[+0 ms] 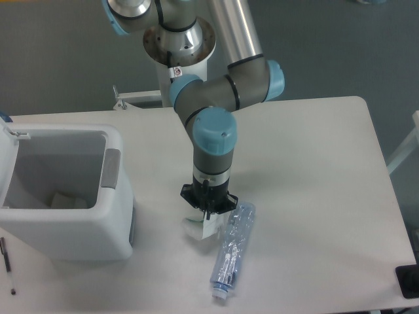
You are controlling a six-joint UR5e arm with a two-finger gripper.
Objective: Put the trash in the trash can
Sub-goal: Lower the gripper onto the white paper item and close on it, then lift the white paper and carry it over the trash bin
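Note:
A crumpled white paper wrapper (199,226) hangs just under my gripper (208,210), whose fingers are shut on its top edge. Right beside it, to the right, a crushed clear bluish plastic bottle (234,250) lies on the table with its white cap pointing toward the front edge. The trash can (111,216), a boxy white bin with a grey handle tab, stands at the left, about a hand's width from the wrapper. Something pale lies at the bottom of the bin.
A black pen (7,263) lies left of the bin at the table's front edge. A dark object (408,281) sits at the front right corner. A white bracket (129,99) is mounted behind the table near the arm's base.

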